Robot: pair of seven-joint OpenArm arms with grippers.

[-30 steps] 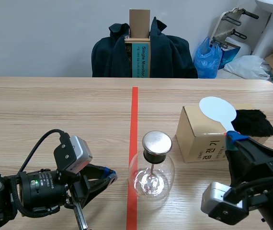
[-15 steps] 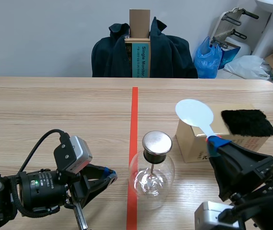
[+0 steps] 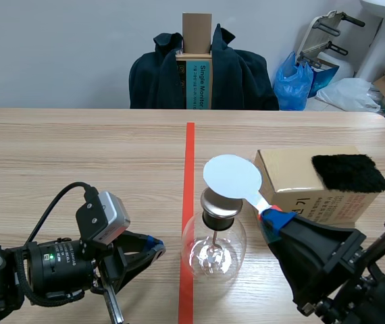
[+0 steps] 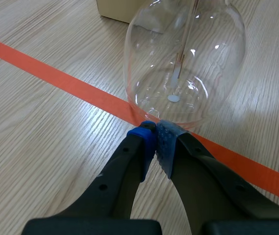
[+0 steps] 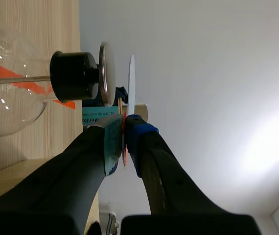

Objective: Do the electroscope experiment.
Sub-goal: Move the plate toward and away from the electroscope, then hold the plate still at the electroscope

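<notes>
The electroscope, a clear glass flask (image 3: 213,251) with a black stopper and a round metal cap (image 3: 219,200), stands on the orange tape line. My right gripper (image 3: 275,217) is shut on the handle of a white paddle; its disc (image 3: 232,176) hovers just above the cap. The right wrist view shows the white disc (image 5: 131,83) edge-on, a small gap from the metal cap (image 5: 103,73), with my right gripper (image 5: 124,139) clamped on the handle. My left gripper (image 4: 155,142) is shut on nothing, its tips close to the base of the flask (image 4: 183,63) on the table.
A cardboard box (image 3: 299,183) sits right of the flask with a black fur pad (image 3: 349,172) on its top. A chair draped in a dark jacket (image 3: 202,74) stands behind the table's far edge. Bags and boxes lie at the back right.
My right arm has swung the white paddle leftward from above the cardboard box to over the electroscope's metal cap. The left arm has stayed still.
</notes>
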